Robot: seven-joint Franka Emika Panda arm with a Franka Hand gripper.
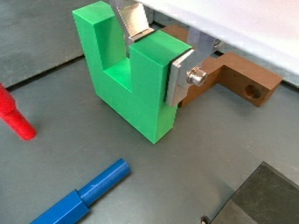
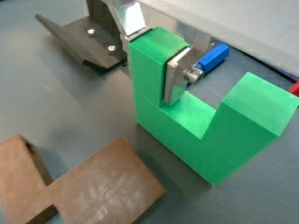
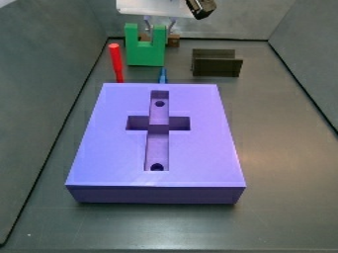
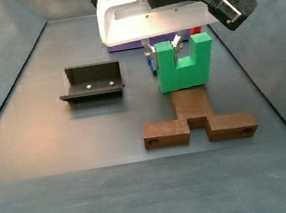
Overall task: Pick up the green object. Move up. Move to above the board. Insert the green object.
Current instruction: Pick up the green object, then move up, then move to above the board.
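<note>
The green object (image 1: 128,83) is a bright green U-shaped block standing upright on the dark floor, notch upward. My gripper (image 1: 158,52) is shut on one of its prongs, with a silver finger flat against each side of that prong. Both wrist views show this grip (image 2: 152,48). In a side view the green object (image 4: 183,64) stands under the gripper (image 4: 170,42) and the white wrist housing. The board (image 3: 158,138) is a large purple-blue slab with a cross-shaped recess and two round holes. It lies nearer that camera than the green object (image 3: 142,44).
A slim red cylinder (image 3: 115,61) stands beside the green object, and a blue piece (image 1: 82,199) lies on the floor close by. A brown piece (image 4: 198,120) lies just behind the block. The fixture (image 4: 92,84) stands to one side.
</note>
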